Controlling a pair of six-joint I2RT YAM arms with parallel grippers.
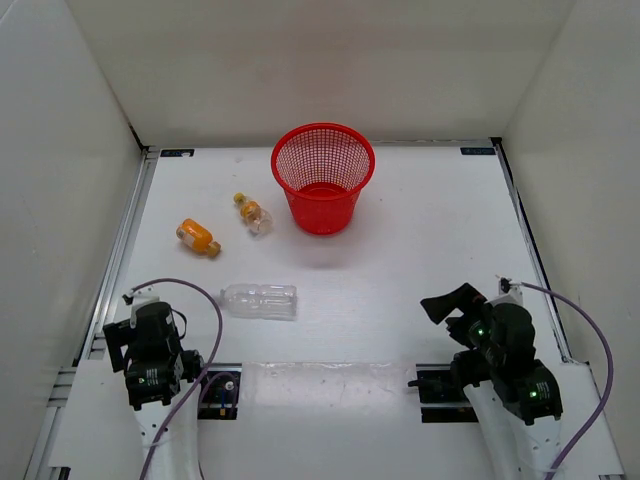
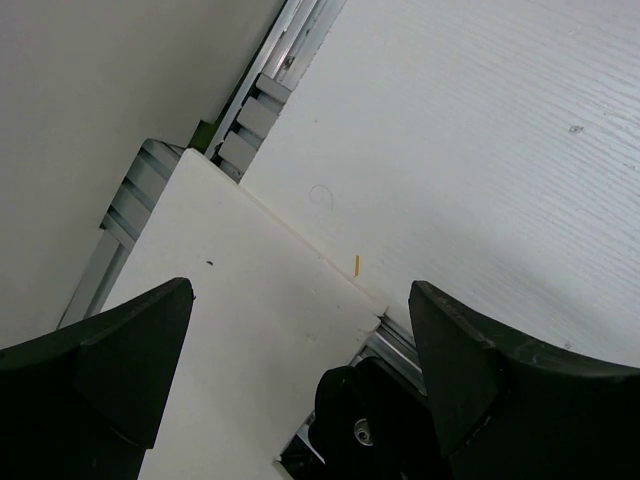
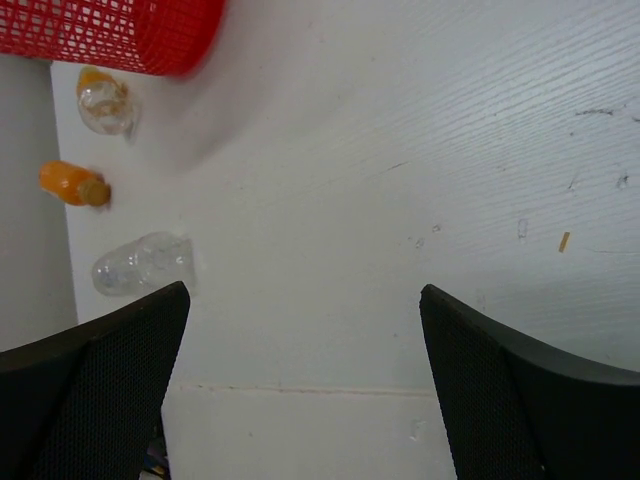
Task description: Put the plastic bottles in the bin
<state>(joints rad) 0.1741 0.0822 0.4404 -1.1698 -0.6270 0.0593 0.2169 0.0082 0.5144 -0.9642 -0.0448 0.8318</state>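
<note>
The red mesh bin (image 1: 322,205) stands upright at the back centre of the table. Left of it lie the plastic bottles: a small clear one with a yellow-orange cap (image 1: 253,214), a short orange-filled one (image 1: 197,238), and a longer clear one (image 1: 259,300) nearer the front. My left gripper (image 1: 148,325) is folded back at the front left, open (image 2: 300,288) over the table's front edge. At the front right my right gripper (image 1: 456,303) is open (image 3: 304,291) and empty. Its view shows the bin (image 3: 110,30) and all three bottles (image 3: 140,265) far ahead to the left.
White walls enclose the table on three sides. An aluminium rail (image 1: 122,255) runs along the left edge and another along the right (image 1: 530,250). The arm base mounts (image 1: 222,385) and purple cables (image 1: 205,300) sit at the front edge.
</note>
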